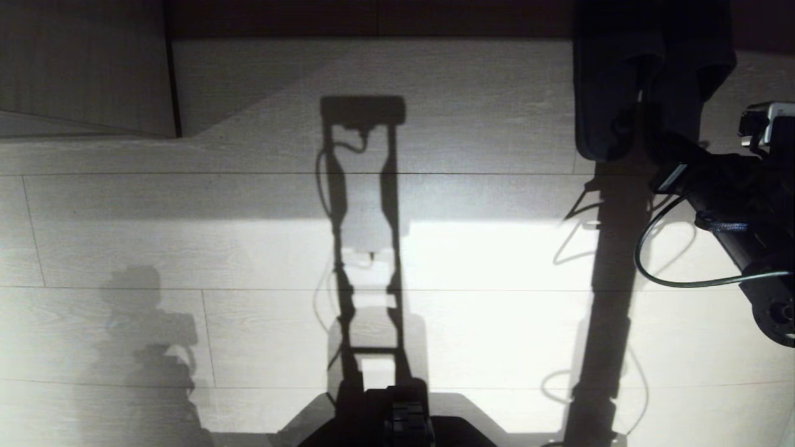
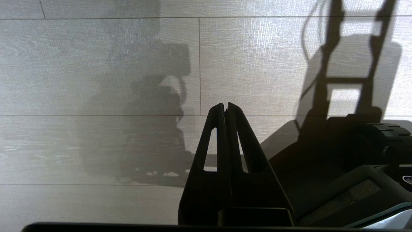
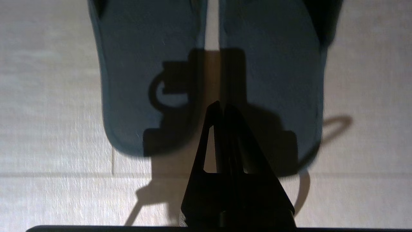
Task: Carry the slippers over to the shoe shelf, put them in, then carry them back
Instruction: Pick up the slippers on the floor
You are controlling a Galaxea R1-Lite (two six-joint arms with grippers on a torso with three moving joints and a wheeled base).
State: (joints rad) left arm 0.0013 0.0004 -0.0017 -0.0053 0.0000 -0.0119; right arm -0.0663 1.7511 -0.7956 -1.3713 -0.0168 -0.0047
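The slippers point(image 1: 605, 93) lie side by side on the pale floor at the top right of the head view, heels toward me. Their toes reach a dark band along the top. Close up they look grey-blue, one point(image 3: 145, 80) on each side point(image 3: 276, 80) of a narrow gap. My right gripper point(image 3: 222, 104) is shut and empty, with its tips over that gap near the heels point(image 1: 646, 115). The shoe shelf point(image 1: 87, 68) shows as a pale wood panel at the upper left beside the dark band. My left gripper point(image 2: 225, 104) hangs shut over bare floor.
My own dark base point(image 1: 404, 416) sits at the bottom centre and casts long shadows up the pale plank floor point(image 1: 186, 248). A loose black cable point(image 1: 658, 273) loops under the right arm. The base also shows beside the left gripper point(image 2: 354, 154).
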